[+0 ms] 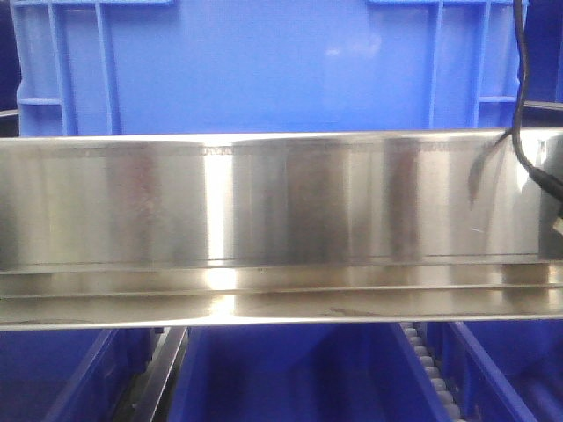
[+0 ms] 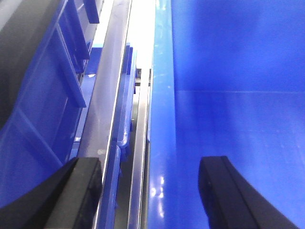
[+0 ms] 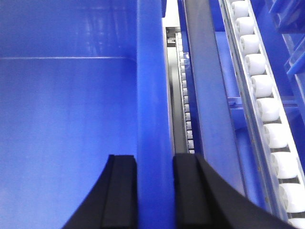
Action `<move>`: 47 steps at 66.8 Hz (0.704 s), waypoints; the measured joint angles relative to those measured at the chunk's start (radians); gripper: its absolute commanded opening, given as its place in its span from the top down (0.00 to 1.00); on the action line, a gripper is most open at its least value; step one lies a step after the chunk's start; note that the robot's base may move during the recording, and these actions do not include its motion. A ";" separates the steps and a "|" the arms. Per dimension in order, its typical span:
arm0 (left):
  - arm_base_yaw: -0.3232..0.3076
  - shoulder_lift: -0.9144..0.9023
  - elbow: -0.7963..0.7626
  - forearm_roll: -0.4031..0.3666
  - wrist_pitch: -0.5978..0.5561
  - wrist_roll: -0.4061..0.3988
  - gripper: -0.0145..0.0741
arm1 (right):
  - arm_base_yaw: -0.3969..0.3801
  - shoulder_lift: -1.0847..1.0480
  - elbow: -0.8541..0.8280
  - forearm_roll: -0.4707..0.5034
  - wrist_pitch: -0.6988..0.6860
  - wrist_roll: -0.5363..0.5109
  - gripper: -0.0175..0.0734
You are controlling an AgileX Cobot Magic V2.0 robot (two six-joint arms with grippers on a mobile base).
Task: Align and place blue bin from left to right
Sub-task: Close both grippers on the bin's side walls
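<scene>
Above the brushed stainless-steel shelf rail, the large bright blue ribbed plastic bin fills the front view. Risk: the right pincer pinches the right wall rim while the left pincer stands spread astride the left rim, so a one-sided pull would likely yaw the bin and jam it against the neighbouring ribbed blue crate or the white roller track. Appearance: flat glossy side panel, raised vertical ribs, boxed corner frames, smooth interior.

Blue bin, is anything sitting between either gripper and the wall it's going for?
Nothing visible. The right gripper has its fingers against both faces of the blue bin wall. The left gripper is open astride the opposite wall, with only a steel rail below its outer finger.
</scene>
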 measured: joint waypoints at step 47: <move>0.002 0.021 0.000 -0.028 0.026 -0.002 0.44 | 0.000 0.000 -0.001 0.000 0.007 0.000 0.88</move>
